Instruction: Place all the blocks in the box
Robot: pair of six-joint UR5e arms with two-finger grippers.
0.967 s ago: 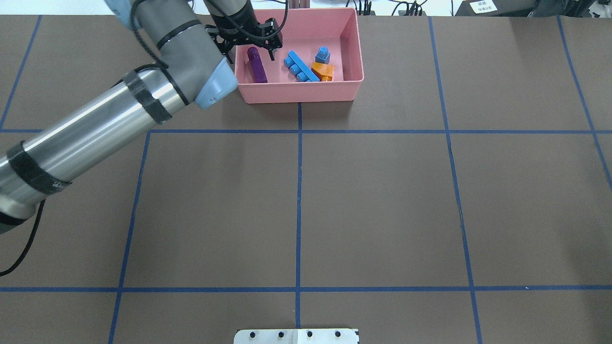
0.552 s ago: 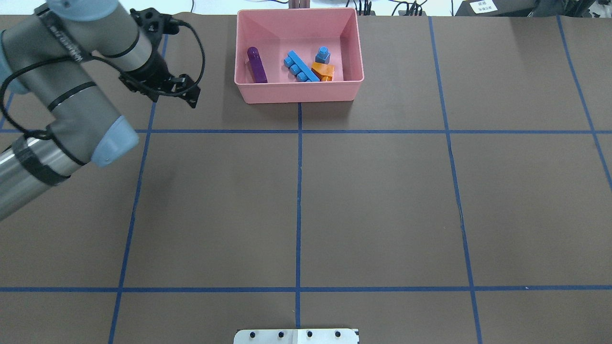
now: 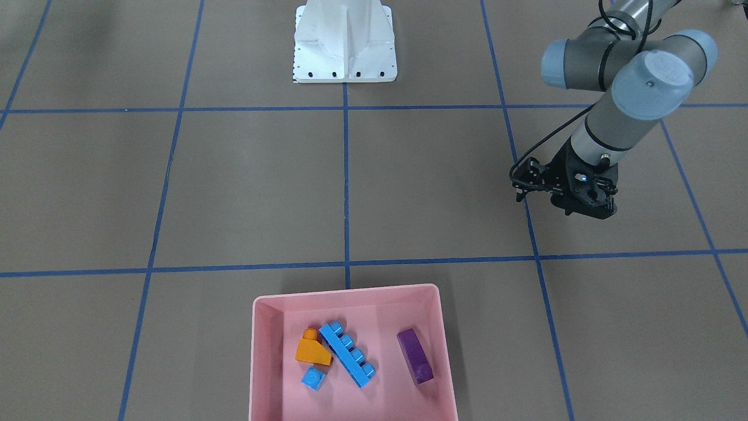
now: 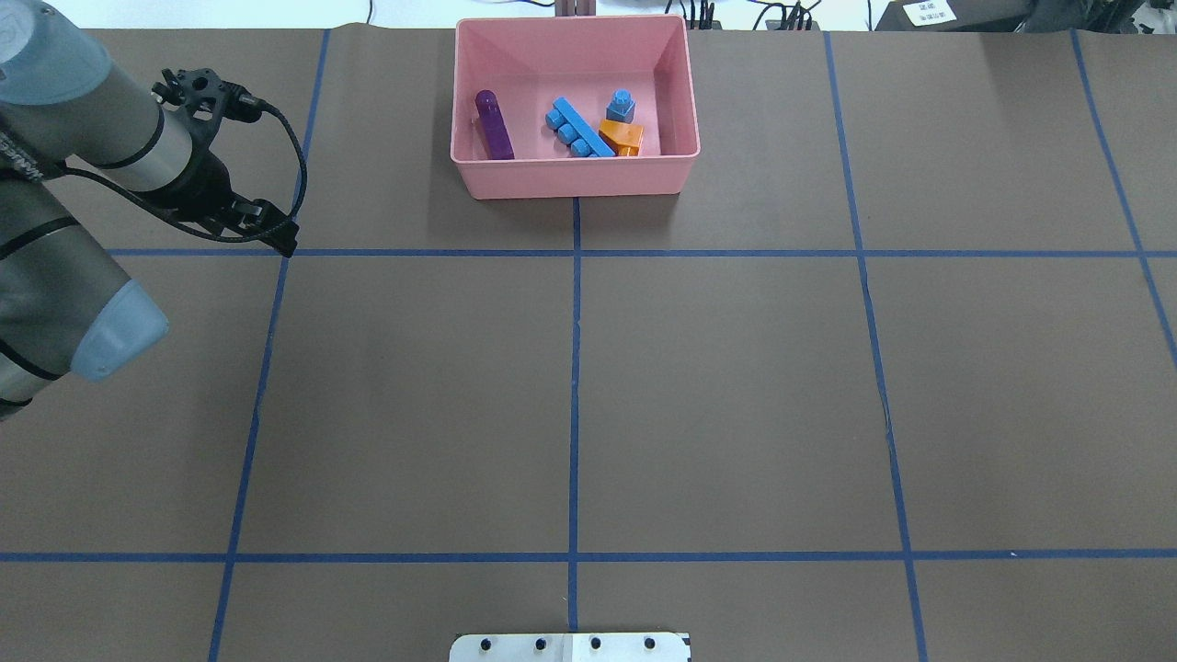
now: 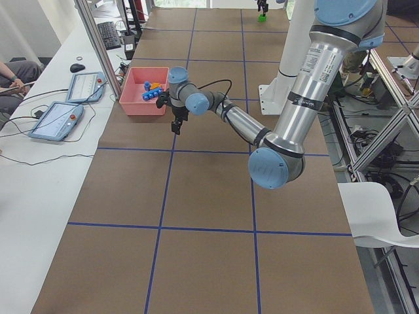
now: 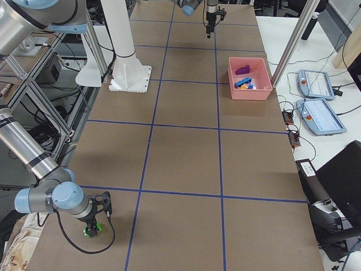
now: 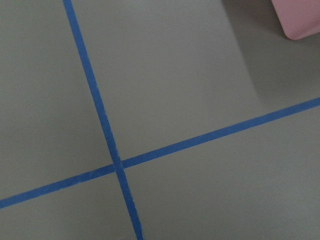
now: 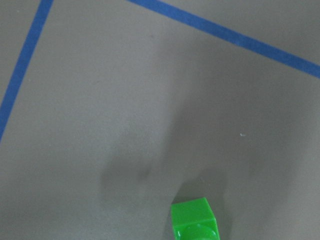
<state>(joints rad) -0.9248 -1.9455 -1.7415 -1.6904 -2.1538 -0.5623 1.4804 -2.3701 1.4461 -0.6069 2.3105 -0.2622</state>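
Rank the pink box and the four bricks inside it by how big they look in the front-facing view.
1. pink box
2. long blue brick
3. purple brick
4. orange brick
5. tiny blue brick

Bright, even room light falls from above on the matte brown table [image 4: 736, 368], which shows no glare. In the overhead view the shallow pink plastic tray [image 4: 570, 179] casts a short, soft shadow on its near side. The white metal robot base [image 3: 345, 47] looks almost washed out. In the right wrist view a faint, blurred shadow lies above the small green plastic brick [image 8: 194, 217], which is slightly soft itself. In the side views, silver metal frame posts [image 6: 296, 42] lean outward near the edges.
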